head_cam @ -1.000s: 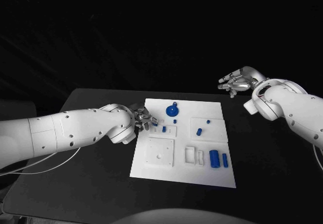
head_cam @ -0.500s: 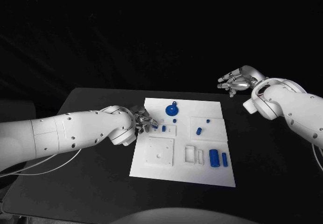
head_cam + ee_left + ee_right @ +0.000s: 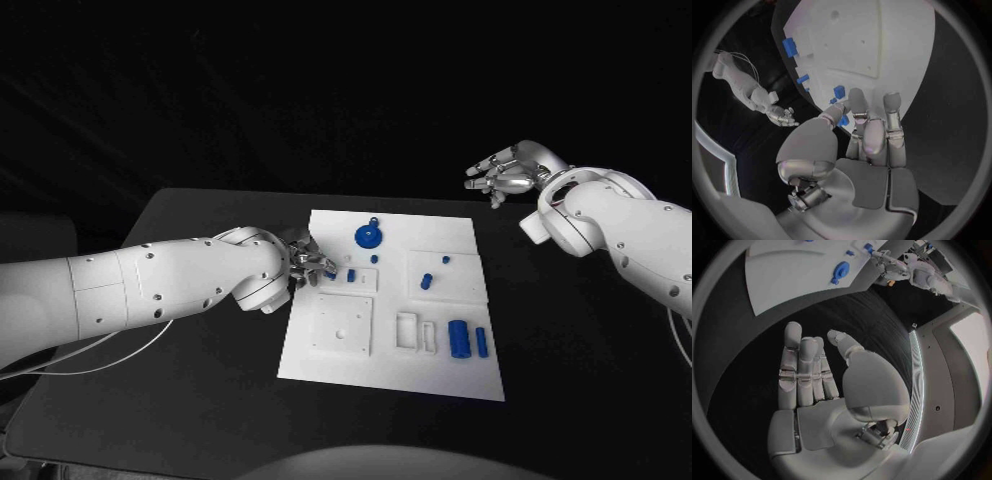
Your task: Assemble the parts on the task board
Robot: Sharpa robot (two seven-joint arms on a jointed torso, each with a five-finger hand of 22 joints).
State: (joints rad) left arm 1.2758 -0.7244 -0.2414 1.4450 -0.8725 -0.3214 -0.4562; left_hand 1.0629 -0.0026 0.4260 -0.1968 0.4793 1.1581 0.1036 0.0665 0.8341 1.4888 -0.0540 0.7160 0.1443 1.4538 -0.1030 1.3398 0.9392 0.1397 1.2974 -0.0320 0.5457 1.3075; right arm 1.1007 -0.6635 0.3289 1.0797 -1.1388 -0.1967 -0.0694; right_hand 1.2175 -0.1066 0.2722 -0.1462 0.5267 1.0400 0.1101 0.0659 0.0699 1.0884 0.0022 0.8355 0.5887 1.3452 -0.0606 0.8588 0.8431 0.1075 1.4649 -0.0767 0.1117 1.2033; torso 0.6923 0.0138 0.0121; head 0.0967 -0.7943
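Observation:
The white task board [image 3: 433, 378] lies in the middle of the black table. My left hand [image 3: 304, 257] is at the board's left edge, and its thumb and a finger pinch a small blue part [image 3: 332, 267]. The left wrist view shows the thumb tip and fingers of the left hand [image 3: 870, 137] hiding that part, just over the board [image 3: 879, 40]. My right hand [image 3: 505, 172] hangs in the air beyond the table's far right corner, its fingers apart and empty; the right wrist view shows the same open palm [image 3: 811, 375].
On the board are a blue disc [image 3: 369, 237], a short blue peg [image 3: 351, 274], another peg [image 3: 427, 282] and two blue cylinders [image 3: 460, 340] beside white blocks [image 3: 408, 330]. Bare black table lies on either side of the board.
My left hand has sunk slightly toward the board with the small part still in its pinch. The right hand has stayed where it was.

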